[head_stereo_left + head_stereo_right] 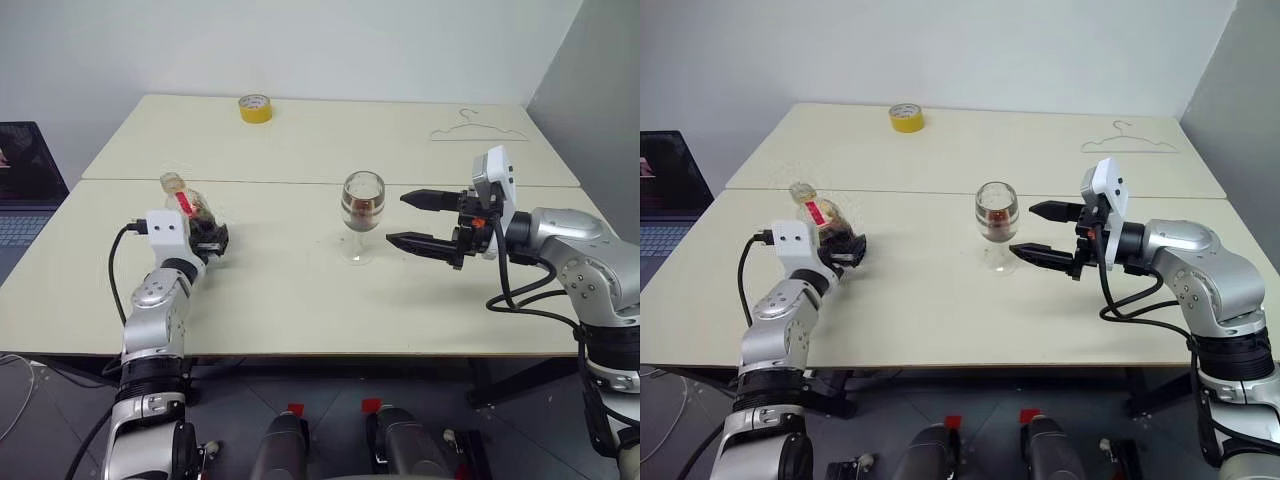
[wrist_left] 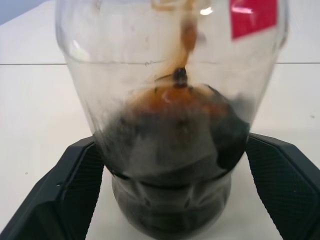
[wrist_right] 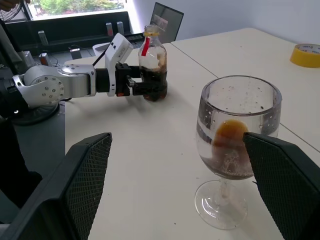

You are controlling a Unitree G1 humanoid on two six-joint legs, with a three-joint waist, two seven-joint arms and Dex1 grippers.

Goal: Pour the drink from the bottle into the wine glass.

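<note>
Pour judged done: bottle (image 1: 190, 212) stands on the desk (image 1: 300, 290) at centre-left between the left gripper's (image 1: 208, 243) parted jaws; withdraw straight back without tipping it, the right gripper's (image 1: 420, 221) wide, empty jaws just to the right of the glass (image 1: 362, 212) at centre.

Both arms were silver-grey metal with rounded joint housings and black bands. Each wrist carried a white boxy camera block. Black cables looped beside both forearms. The left gripper (image 1: 208, 240) and right gripper (image 1: 420, 220) each had 2 black, textured fingers.
</note>
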